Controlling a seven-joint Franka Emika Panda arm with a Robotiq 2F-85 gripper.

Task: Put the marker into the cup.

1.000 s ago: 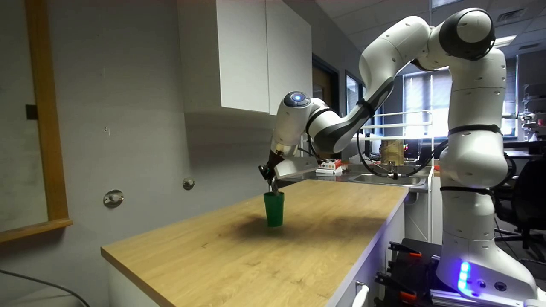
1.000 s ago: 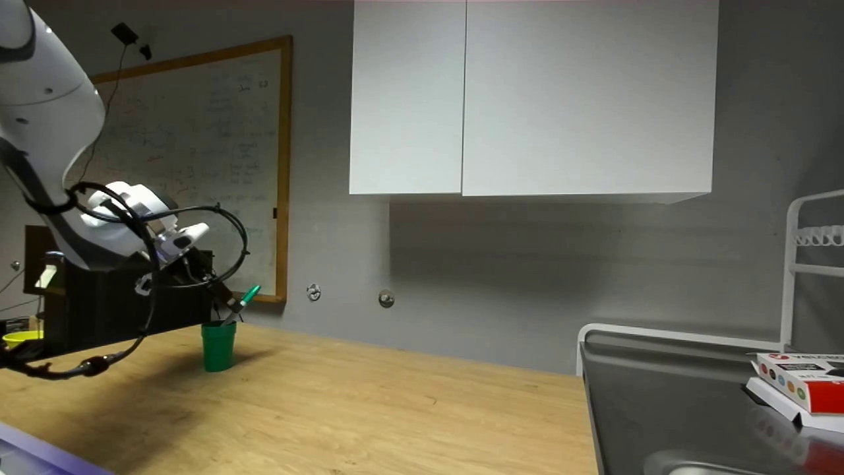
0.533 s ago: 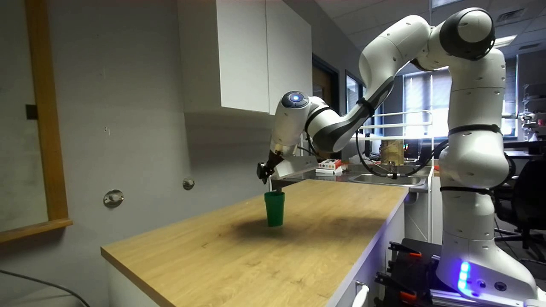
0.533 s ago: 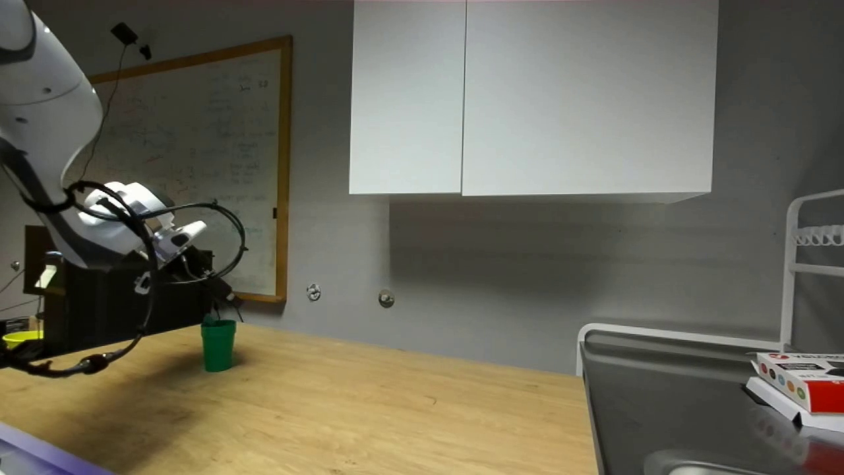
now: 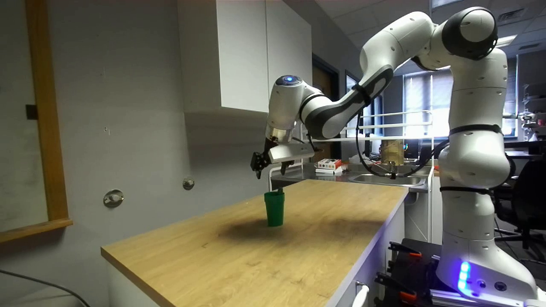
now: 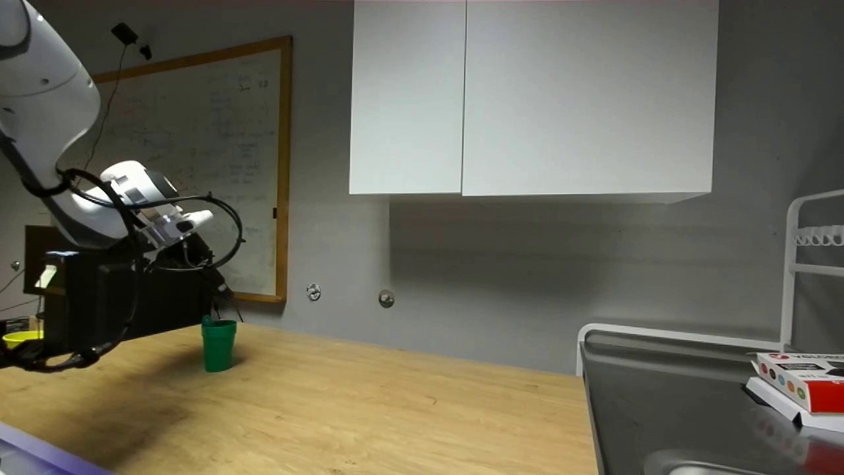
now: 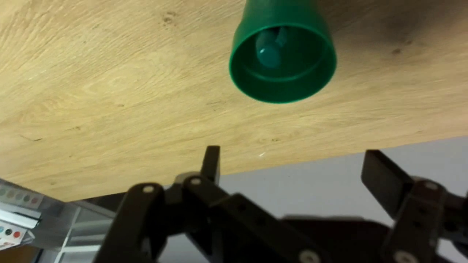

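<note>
The green cup (image 5: 274, 212) stands upright on the wooden counter, and shows in both exterior views (image 6: 218, 349). Looking down into the cup (image 7: 289, 11) in the wrist view, I see the marker (image 7: 268, 54) inside, leaning against the wall. A short end of the marker (image 6: 207, 321) pokes above the rim in an exterior view. My gripper (image 7: 291, 155) is open, its fingers wide apart with nothing between them. In an exterior view the gripper (image 5: 271, 174) hangs above the cup, apart from it and from the marker.
The wooden counter (image 5: 239, 260) runs along a grey wall, with white cabinets (image 5: 264, 55) overhead. A sink (image 5: 388, 180) lies beyond its far end, near red and white boxes (image 6: 801, 382). Loose cables (image 6: 224, 204) loop around the arm.
A second ago the gripper was shut on the marker, tilted at the cup's mouth. It has opened, the marker has dropped into the cup, and the arm has risen. The cup stays in place.
</note>
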